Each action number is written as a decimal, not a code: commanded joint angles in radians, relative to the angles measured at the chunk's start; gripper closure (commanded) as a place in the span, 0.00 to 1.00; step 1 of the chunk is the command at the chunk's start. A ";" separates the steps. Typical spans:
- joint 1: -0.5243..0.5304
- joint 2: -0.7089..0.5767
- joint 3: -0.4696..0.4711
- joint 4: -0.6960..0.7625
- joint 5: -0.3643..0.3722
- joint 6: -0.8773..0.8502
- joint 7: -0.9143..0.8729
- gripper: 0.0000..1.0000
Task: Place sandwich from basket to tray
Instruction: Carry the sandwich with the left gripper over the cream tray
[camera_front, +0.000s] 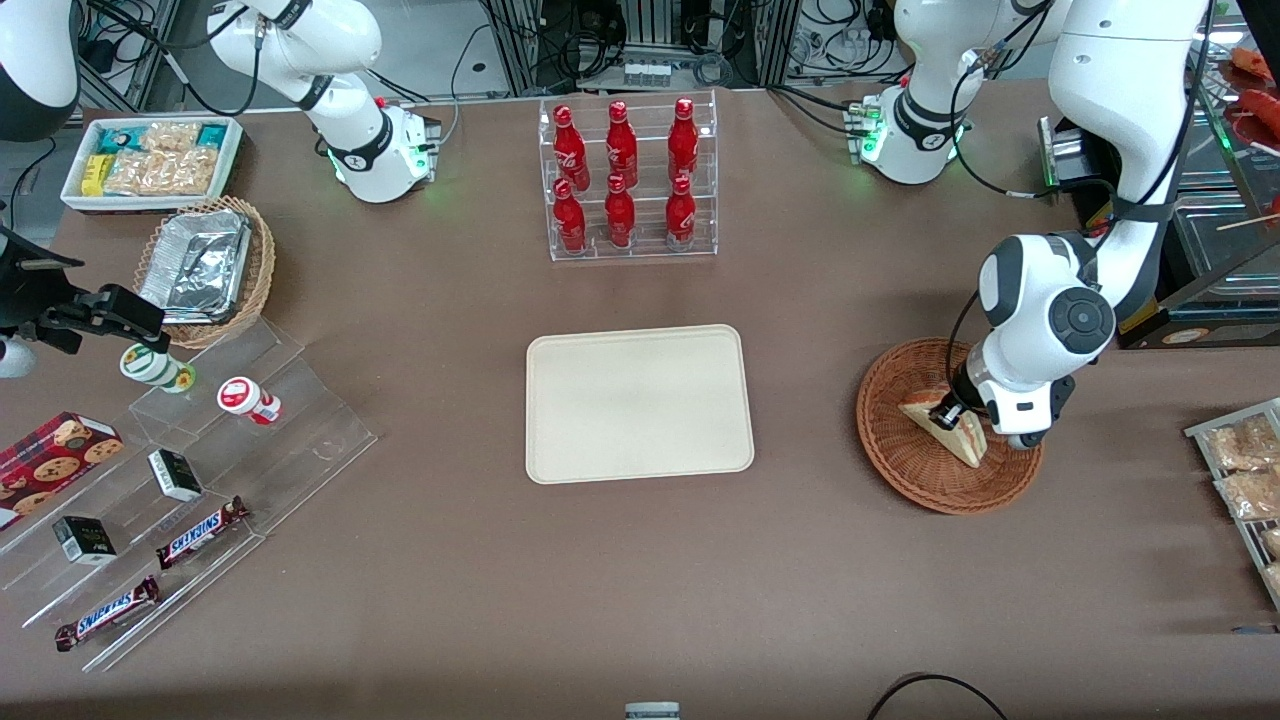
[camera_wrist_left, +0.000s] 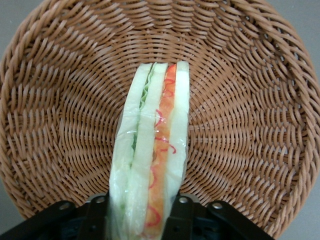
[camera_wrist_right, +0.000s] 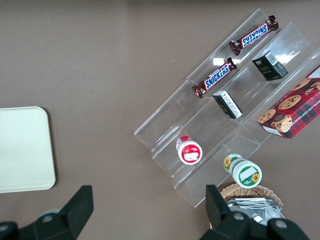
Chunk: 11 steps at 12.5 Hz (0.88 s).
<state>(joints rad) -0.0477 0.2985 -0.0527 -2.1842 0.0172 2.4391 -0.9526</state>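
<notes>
One sandwich (camera_front: 952, 428), a pale wedge with green and orange-red layers at its cut edge, is seen standing on edge inside the round reddish-brown woven basket (camera_front: 900, 460) at the right of the front view. It is clamped between the two black fingers of the gripper (camera_front: 945, 412), which is lowered into the basket; in the left wrist view the sandwich (camera_wrist_left: 152, 150) is pinched on both flat sides by the fingers (camera_wrist_left: 182, 220), with the basket's weave (camera_wrist_left: 250, 125) spread out all around it. One beige rectangular tray (camera_front: 638, 403) is laid flat at the centre of the frame, well apart from the basket, and nothing is carried on it. Six red bottles (camera_front: 621, 175) are held in a clear tiered rack (camera_front: 630, 100) above the tray, three on each of two rows. At the upper left, one white bin (camera_front: 75, 195) is filled with packaged snacks, and just below it one lighter wicker basket (camera_front: 262, 265) is loaded with foil trays (camera_front: 195, 265). At the lower left, a clear stepped stand (camera_front: 310, 440) is stocked with two Snickers bars (camera_front: 200, 532), two small dark boxes (camera_front: 175, 474) and two small round pots (camera_front: 248, 399); one red cookie box (camera_front: 50, 455) is set beside it.
</notes>
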 joint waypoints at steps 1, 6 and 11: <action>-0.006 -0.059 -0.047 0.018 0.113 -0.102 -0.008 1.00; -0.004 -0.052 -0.204 0.245 0.107 -0.435 0.144 1.00; -0.004 0.095 -0.435 0.395 0.099 -0.442 0.129 1.00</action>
<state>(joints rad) -0.0593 0.2978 -0.4327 -1.8906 0.1167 2.0173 -0.8242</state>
